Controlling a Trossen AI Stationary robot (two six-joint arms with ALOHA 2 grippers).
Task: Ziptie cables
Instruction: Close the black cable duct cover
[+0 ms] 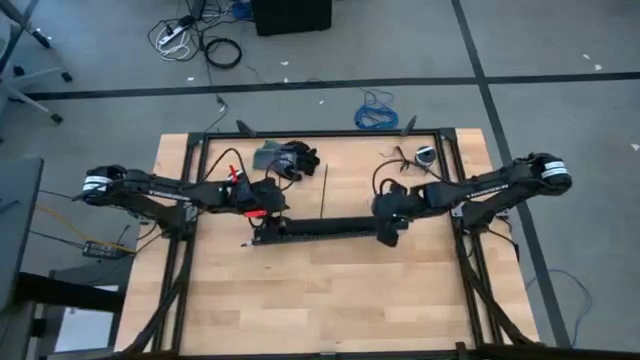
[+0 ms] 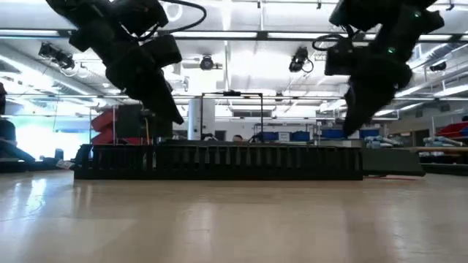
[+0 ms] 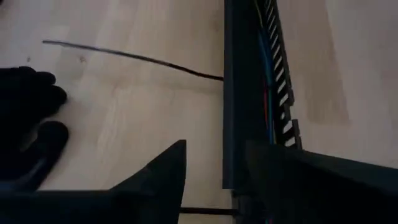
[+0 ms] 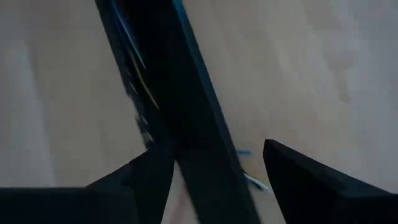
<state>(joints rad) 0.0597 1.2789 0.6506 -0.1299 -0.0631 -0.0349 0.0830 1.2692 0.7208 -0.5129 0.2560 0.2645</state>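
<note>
Here, a long black slotted cable tray (image 1: 325,228) lies flat across the middle of the wooden table (image 1: 330,300). The thin coloured cables (image 3: 268,93) run along inside it. The left gripper (image 1: 262,218) sits at one end and the right gripper (image 1: 388,232) at the other, each with its fingers spread apart on both sides of the tray. A thin black ziptie (image 1: 324,190) lies just behind the tray, near a dark glove (image 1: 292,158)

We cannot count the cables (image 3: 268,68) inside the black slotted duct (image 3: 239,93); the right wrist view blurs them, and the frame bottom cuts the duct off.
</note>
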